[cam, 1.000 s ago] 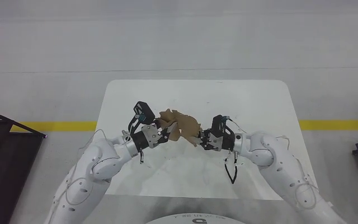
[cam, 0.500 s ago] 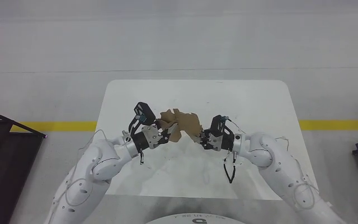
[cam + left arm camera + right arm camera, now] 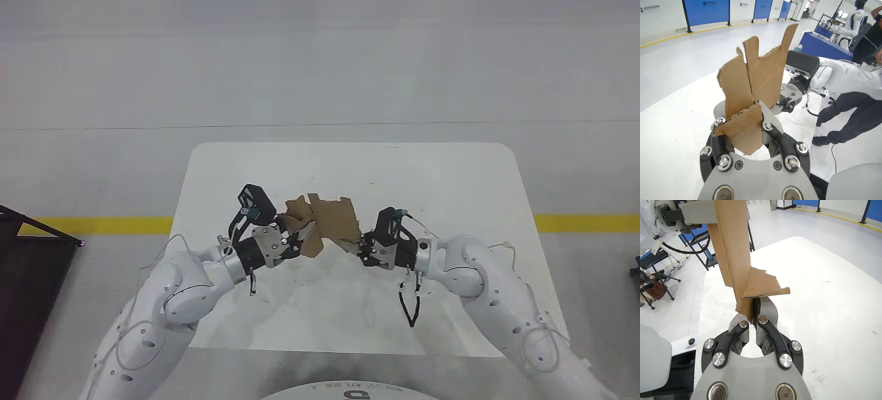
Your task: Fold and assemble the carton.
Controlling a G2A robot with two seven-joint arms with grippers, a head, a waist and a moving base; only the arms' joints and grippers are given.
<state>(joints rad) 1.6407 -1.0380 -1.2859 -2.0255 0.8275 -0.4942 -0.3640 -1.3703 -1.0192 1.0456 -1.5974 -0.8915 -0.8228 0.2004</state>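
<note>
While it hangs over the middle of the white table [image 3: 450,180], brown carton [image 3: 325,220] partly folded, left gripper [image 3: 743,123] clamped on one flap, right gripper [image 3: 750,311] clenched on the opposite edge.

Right wrist view cuts off the carton [image 3: 732,256].

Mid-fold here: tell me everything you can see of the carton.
The carton is a brown corrugated cardboard blank, not yet a box: creased panels and slotted flaps with ragged edges. It hangs over the white table, the left pincer shut on one end, the right pincer shut on the opposite edge.
</note>
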